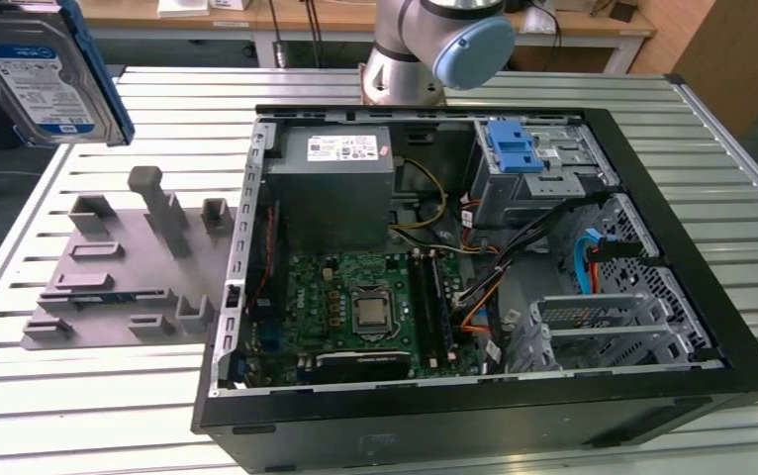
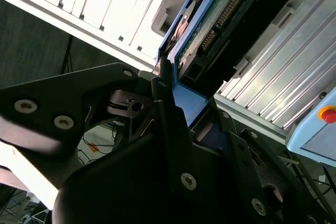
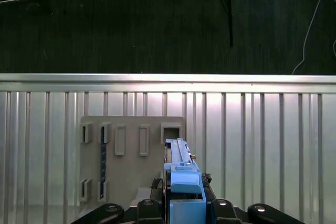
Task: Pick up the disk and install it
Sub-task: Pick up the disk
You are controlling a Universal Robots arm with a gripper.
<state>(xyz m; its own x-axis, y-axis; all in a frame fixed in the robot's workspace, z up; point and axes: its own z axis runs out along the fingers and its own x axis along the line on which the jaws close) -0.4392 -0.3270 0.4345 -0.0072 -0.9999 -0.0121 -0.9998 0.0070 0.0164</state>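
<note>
The disk (image 1: 43,69) hangs in the air at the exterior view's upper left, above the table's corner, its blue-and-white label facing the camera and its blue carrier frame around the edges. In the first wrist view the disk (image 3: 181,174) is seen edge-on, held by my gripper (image 3: 184,205) over the grey fixture plate (image 3: 131,156). The second wrist view shows the gripper (image 2: 170,85) shut on the blue frame of the disk (image 2: 210,30), with the connector side and circuit board showing.
An open computer case (image 1: 735,356) lies on the slatted metal table (image 1: 75,396), with a drive cage and blue clip (image 1: 516,148) at its far right corner. The grey fixture plate (image 1: 129,267) with upright posts lies to the case's left. The arm's base (image 1: 432,49) stands behind the case.
</note>
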